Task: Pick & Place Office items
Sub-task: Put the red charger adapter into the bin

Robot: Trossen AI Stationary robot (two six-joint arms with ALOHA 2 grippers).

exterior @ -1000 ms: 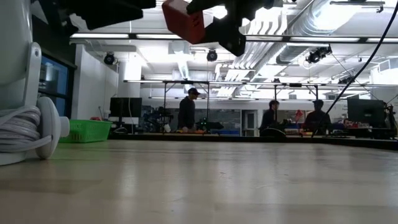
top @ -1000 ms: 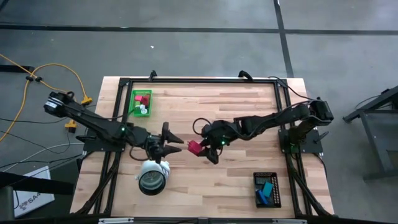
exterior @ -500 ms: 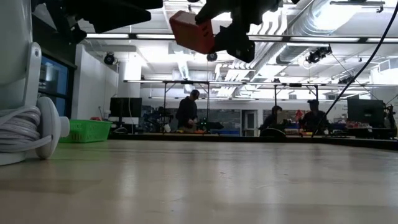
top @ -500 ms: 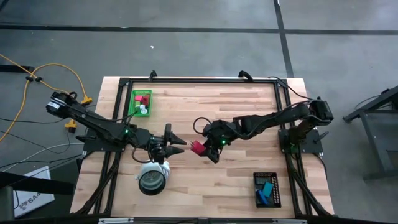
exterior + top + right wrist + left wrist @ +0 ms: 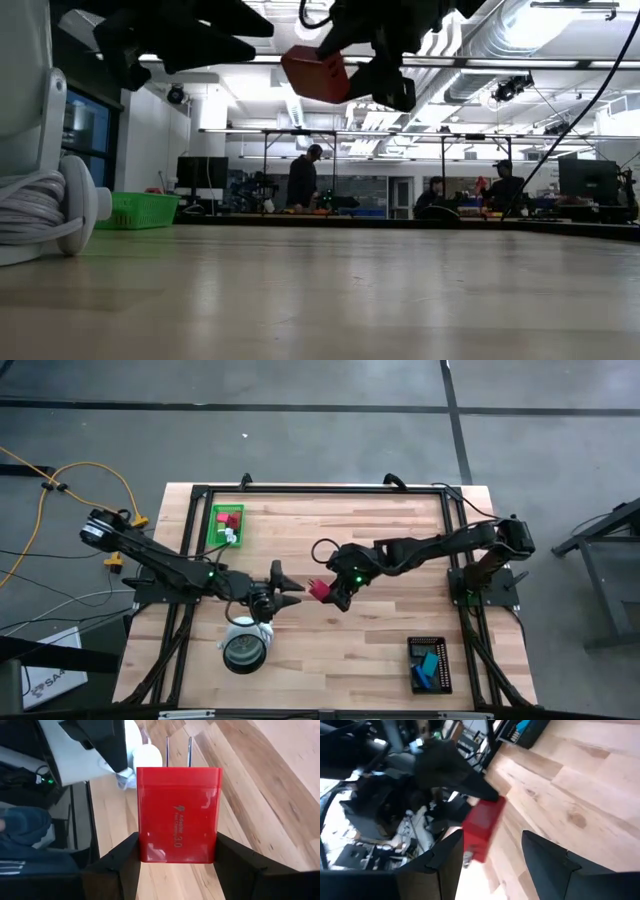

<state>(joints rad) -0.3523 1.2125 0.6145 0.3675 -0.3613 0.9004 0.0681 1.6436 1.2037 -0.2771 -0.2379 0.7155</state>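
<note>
A red block with two metal prongs [image 5: 177,815] is in my right gripper [image 5: 177,862], above the middle of the table [image 5: 322,591] and high in the low view [image 5: 318,75]. My left gripper [image 5: 291,587] is open and points at the block from the table's left. Its fingers [image 5: 492,857] stand just short of the block [image 5: 482,832], apart from it. A green tray [image 5: 226,526] at the far left holds red and white bits. A black tray [image 5: 430,665] at the near right holds blue and teal bits. My right gripper pinches the red block between its two fingers by its two opposite side faces [image 5: 142,845], at the end away from the prongs [image 5: 177,752]. The fingers come slanting down from the table's right. The block is lifted clear of the table, prongs pointing toward the left gripper.
A big white-and-grey round appliance [image 5: 245,645] stands on the table just near of the left gripper and fills the left edge of the low view [image 5: 40,200]. A black frame runs along the table's edges [image 5: 320,488]. People stand in the room behind.
The left gripper has moved toward the table's right, closing on the red block, and stays open. The right gripper has carried the block a little toward the far edge and the right, still shut on it.
</note>
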